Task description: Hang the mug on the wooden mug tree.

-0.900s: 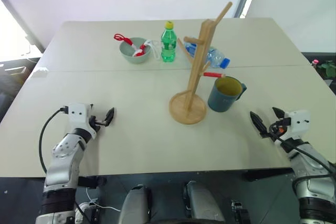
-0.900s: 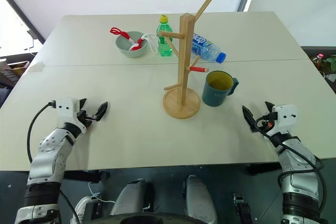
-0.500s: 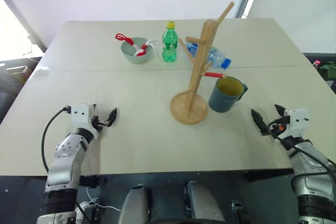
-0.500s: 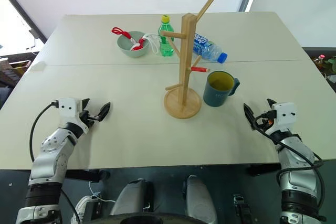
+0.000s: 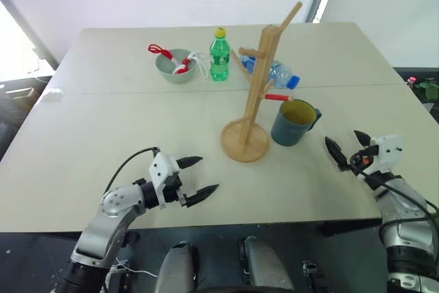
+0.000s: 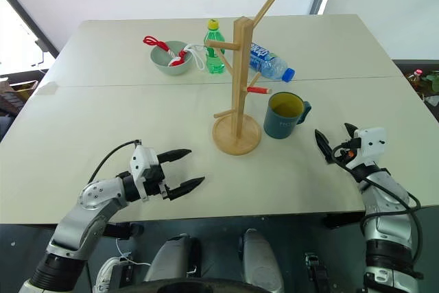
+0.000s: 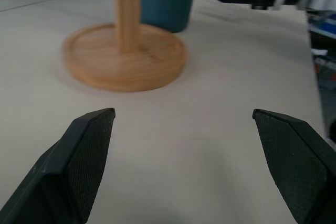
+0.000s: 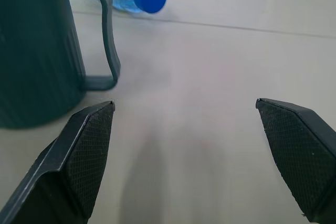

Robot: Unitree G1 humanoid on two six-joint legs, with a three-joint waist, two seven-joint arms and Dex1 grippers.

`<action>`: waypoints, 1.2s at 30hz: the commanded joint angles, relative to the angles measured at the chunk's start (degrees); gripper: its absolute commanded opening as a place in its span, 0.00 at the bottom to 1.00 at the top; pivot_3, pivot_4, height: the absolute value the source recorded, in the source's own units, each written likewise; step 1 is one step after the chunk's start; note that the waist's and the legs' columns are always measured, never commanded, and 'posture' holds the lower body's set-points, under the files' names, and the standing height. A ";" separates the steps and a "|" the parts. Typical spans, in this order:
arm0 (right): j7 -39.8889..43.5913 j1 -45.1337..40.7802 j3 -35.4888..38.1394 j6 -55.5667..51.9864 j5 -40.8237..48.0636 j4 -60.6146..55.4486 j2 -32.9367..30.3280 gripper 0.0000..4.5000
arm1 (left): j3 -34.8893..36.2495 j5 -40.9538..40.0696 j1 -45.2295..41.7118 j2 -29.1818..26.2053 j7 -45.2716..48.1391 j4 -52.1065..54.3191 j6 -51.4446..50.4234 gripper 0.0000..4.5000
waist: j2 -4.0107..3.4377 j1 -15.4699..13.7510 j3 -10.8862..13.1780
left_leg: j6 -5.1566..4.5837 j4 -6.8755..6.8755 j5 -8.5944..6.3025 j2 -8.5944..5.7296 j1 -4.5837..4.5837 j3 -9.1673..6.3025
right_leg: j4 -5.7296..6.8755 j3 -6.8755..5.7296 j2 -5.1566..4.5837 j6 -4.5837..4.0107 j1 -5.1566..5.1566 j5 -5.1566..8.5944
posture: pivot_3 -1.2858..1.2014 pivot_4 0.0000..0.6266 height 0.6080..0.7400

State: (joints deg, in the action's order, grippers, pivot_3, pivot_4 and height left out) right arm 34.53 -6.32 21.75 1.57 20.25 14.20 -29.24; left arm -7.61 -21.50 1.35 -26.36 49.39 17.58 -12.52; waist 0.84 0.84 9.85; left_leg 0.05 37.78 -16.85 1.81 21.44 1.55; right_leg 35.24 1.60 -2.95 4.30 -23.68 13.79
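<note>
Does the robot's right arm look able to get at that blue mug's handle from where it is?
Probably yes. The right gripper has its jaws open and faces the mug, whose handle points toward that side. Bare table lies between them, and the wooden mug tree stands on the mug's far side.

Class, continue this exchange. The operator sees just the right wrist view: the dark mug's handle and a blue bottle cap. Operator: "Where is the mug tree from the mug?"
Observer: The wooden mug tree stands upright, close beside the mug, on its left.
Operator: Is the left gripper near it?
Observer: The left gripper hangs open and empty over the table, short of the tree's base.
Operator: Anything behind the tree?
Observer: A green bottle stands upright beside a bowl.
</note>
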 commanded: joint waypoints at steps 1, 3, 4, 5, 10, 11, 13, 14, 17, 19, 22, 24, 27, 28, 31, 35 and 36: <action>1.64 -3.30 -0.20 0.59 0.28 2.20 -1.54 0.99 | -0.76 -2.37 -0.68 -0.21 1.26 3.92 -1.36 1.00 | 0.00 -0.01 0.00 | 0.00 0.00 0.00 0.00 0.01 0.00 | -0.01 -0.01 0.04 0.00 0.00 0.00 | 0.52 0.24 1.00; 2.39 -5.68 -0.93 0.93 -0.25 4.54 -1.94 0.99 | -1.43 -2.51 -0.55 -0.45 1.70 4.76 -1.85 1.00 | 0.00 0.06 0.00 | -0.01 0.00 0.00 0.00 0.02 0.00 | -0.02 -0.03 0.12 0.00 -0.01 0.00 | 0.52 0.24 1.00; 2.63 -6.78 -1.25 1.09 -0.47 5.59 -2.08 0.99 | -1.65 -2.29 -0.52 -0.54 1.72 4.89 -1.89 1.00 | 0.00 0.08 0.00 | -0.01 0.00 0.00 0.00 0.02 0.01 | -0.02 -0.06 0.20 0.01 -0.01 0.00 | 0.52 0.24 1.00; 2.88 -7.91 -1.57 1.16 -0.65 6.65 -2.20 0.99 | -1.76 -2.06 -0.55 -0.50 1.62 4.92 -1.87 1.00 | -0.01 0.05 0.01 | -0.01 0.00 0.00 0.00 0.02 0.02 | -0.02 -0.06 0.22 0.01 -0.01 0.00 | 0.52 0.24 1.00; 4.88 -11.58 -2.99 1.73 -1.44 11.00 -2.43 0.99 | -2.07 -1.57 -0.66 -0.15 0.78 4.96 -1.48 1.00 | 0.00 -0.03 0.01 | -0.02 0.01 0.01 -0.01 0.02 0.01 | -0.02 -0.07 0.29 0.02 0.00 0.00 | 0.52 0.24 1.00; 5.30 -12.14 -3.25 1.88 -1.51 11.55 -2.37 0.99 | -2.01 -1.49 -0.67 -0.06 0.50 4.93 -1.36 1.00 | 0.00 -0.05 0.01 | -0.02 0.01 0.01 -0.01 0.02 0.01 | -0.02 -0.07 0.29 0.02 0.00 0.00 | 0.52 0.24 1.00; 5.90 -13.15 -3.54 2.09 -1.53 12.60 -2.29 0.99 | -1.94 -1.27 -0.64 0.04 0.08 4.70 -1.09 1.00 | 0.00 -0.02 0.01 | -0.02 0.01 0.01 -0.02 0.02 0.01 | -0.02 -0.07 0.29 0.02 0.01 0.00 | 0.52 0.24 1.00; 6.09 -13.52 -3.58 2.21 -1.56 13.08 -2.29 0.99 | -1.98 -1.14 -0.63 0.04 -0.05 4.57 -0.93 1.00 | 0.00 -0.01 0.01 | -0.02 0.01 0.01 -0.02 0.02 0.01 | -0.02 -0.07 0.29 0.02 0.01 0.00 | 0.52 0.24 1.00; 6.93 -14.74 -4.00 2.29 -1.71 14.28 -2.17 0.99 | -1.96 -0.94 -0.48 0.12 -0.59 4.44 -0.69 1.00 | 0.00 0.01 0.01 | -0.02 0.02 0.01 -0.02 0.02 0.01 | -0.02 -0.07 0.30 0.03 0.01 0.00 | 0.52 0.24 1.00; 7.28 -15.63 -4.08 2.50 -1.76 15.41 -2.08 0.99 | -1.89 -0.80 -0.42 0.21 -0.89 4.37 -0.52 1.00 | 0.00 0.04 0.01 | -0.02 0.02 0.01 -0.02 0.01 0.02 | -0.01 -0.06 0.31 0.03 0.01 0.00 | 0.52 0.24 1.00; 8.04 -17.19 -4.39 3.04 -1.81 17.78 -1.92 0.99 | -1.93 -0.41 -0.49 0.16 -1.18 4.20 -0.15 1.00 | 0.00 0.05 0.01 | -0.02 0.02 0.01 -0.02 0.01 0.02 | -0.01 -0.06 0.31 0.03 0.01 -0.01 | 0.52 0.24 1.00; 8.64 -18.02 -4.48 3.37 -1.69 18.87 -1.71 0.99 | -1.97 -0.17 -0.40 0.17 -1.29 4.18 0.03 1.00 | 0.00 0.07 0.01 | -0.02 0.02 0.01 -0.02 0.01 0.02 | -0.01 -0.06 0.32 0.03 0.01 -0.01 | 0.52 0.24 1.00; 9.59 -19.12 -4.81 3.55 -1.68 20.26 -1.58 0.99 | -2.02 0.02 -0.22 0.33 -1.54 4.22 0.17 1.00 | 0.00 0.08 0.01 | -0.02 0.02 0.01 -0.02 0.01 0.02 | -0.01 -0.06 0.32 0.03 0.01 -0.01 | 0.52 0.24 1.00; 9.83 -19.25 -4.86 3.65 -1.67 20.52 -1.56 0.99 | -2.08 0.07 -0.09 0.36 -1.62 4.27 0.27 1.00 | 0.00 0.08 0.01 | -0.02 0.02 0.01 -0.02 0.00 0.02 | -0.01 -0.06 0.32 0.03 0.01 -0.01 | 0.52 0.24 1.00; 11.54 -19.94 -5.28 2.97 -1.15 21.36 -1.30 0.88 | -2.22 0.16 0.09 0.50 -1.90 4.23 0.51 1.00 | 0.00 0.07 0.01 | -0.02 0.02 0.01 -0.01 0.00 0.02 | -0.01 -0.06 0.31 0.04 0.02 -0.01 | 0.52 0.24 1.00; 12.75 -20.69 -5.50 2.50 -0.83 22.15 -1.14 0.45 | -2.19 0.35 0.03 0.58 -2.20 4.08 0.64 1.00 | 0.00 0.07 0.01 | -0.02 0.02 0.01 -0.01 0.00 0.02 | 0.00 -0.06 0.31 0.04 0.02 -0.01 | 0.52 0.24 1.00; 13.24 -20.79 -5.62 2.14 -0.67 22.14 -1.02 0.32 | -2.16 0.43 0.17 0.55 -2.31 4.18 0.70 1.00 | 0.00 0.07 0.01 | -0.02 0.02 0.01 -0.01 0.00 0.02 | 0.00 -0.06 0.31 0.04 0.02 -0.01 | 0.52 0.24 1.00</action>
State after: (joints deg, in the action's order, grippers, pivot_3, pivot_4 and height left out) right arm 47.01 -25.88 15.89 3.83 18.51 36.59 -30.23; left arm -9.98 -21.22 1.46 -25.88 47.25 20.47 -13.01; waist 0.83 0.91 9.86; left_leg 0.04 37.80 -16.84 1.80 21.45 1.57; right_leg 35.24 1.54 -2.64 4.33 -23.66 13.78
